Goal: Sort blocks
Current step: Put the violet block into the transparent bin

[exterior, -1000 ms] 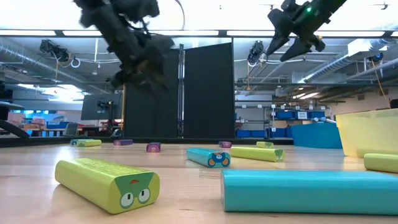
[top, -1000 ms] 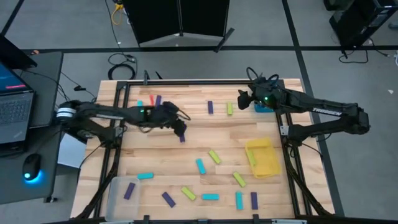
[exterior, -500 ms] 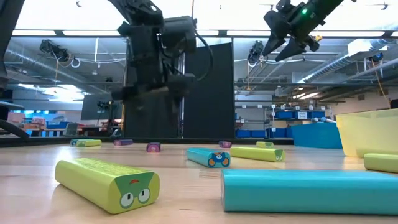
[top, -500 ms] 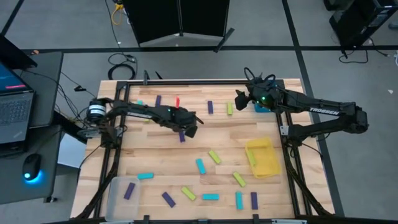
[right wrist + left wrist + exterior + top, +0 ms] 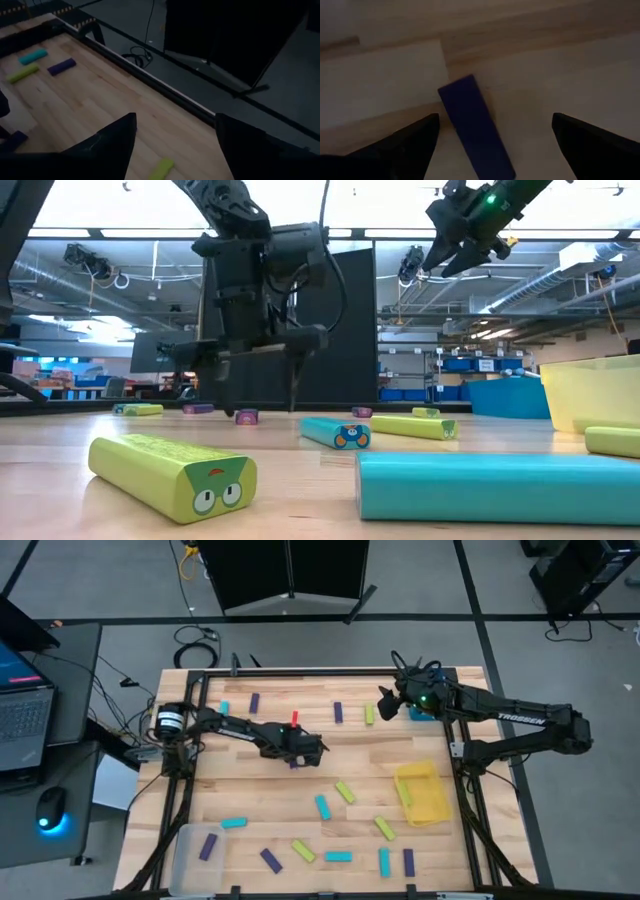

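Purple, cyan and yellow-green blocks lie flat and scattered over the wooden table (image 5: 250, 780). My left gripper (image 5: 303, 747) is open and hangs fingers-down just above one purple block (image 5: 475, 130), which lies flat between the two fingers without touching them. The same block (image 5: 292, 762) peeks out below the gripper in the high view, and my left gripper (image 5: 257, 380) shows low over the table in the low view. My right gripper (image 5: 385, 700) is open and held high near the far edge, beside a yellow-green block (image 5: 369, 715) and a purple block (image 5: 338, 713).
A blue tray (image 5: 424, 712) sits under the right arm at the far right. A yellow tray (image 5: 422, 792) stands at the right. A clear tray (image 5: 190, 840) at the near left corner holds a purple block (image 5: 208, 846). Several blocks lie along the near edge, such as a cyan one (image 5: 337, 856).
My left gripper has moved toward the table's right edge and come down over the purple block in the middle of the table, with the arm stretching out. The block has stayed where it was.
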